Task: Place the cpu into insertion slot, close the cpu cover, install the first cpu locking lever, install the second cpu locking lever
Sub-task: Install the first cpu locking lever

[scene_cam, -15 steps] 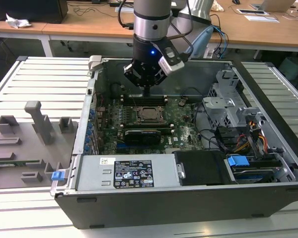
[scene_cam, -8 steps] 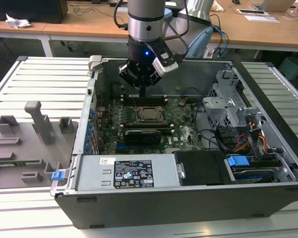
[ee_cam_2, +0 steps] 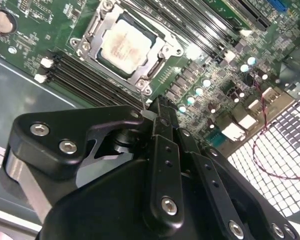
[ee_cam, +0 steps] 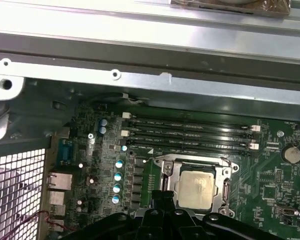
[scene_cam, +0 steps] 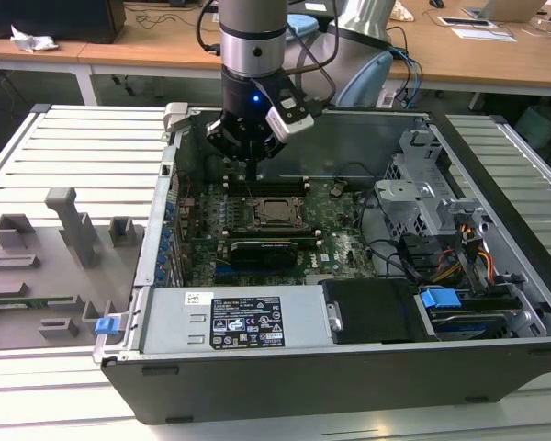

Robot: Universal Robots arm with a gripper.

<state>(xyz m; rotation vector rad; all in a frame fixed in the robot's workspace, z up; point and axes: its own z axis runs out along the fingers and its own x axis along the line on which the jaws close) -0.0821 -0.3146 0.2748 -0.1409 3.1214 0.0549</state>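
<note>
Now one cpu (ee_cam_2: pixel 125 45) lies beneath one cpu cover (ee_cam_2: pixel 91 32), one gripper (scene_cam: pixel 257 167) hovering near.

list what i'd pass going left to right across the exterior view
grey fixture blocks → case's left wall → cpu → silver drive cage

The arm (scene_cam: pixel 252 37) stands nearly vertical, and its wrist (scene_cam: pixel 253 101) points straight down. The gripper (scene_cam: pixel 257 171) hangs below it. In the second wrist view its black fingers (ee_cam_2: pixel 162 150) are pressed together at the tips.
</note>
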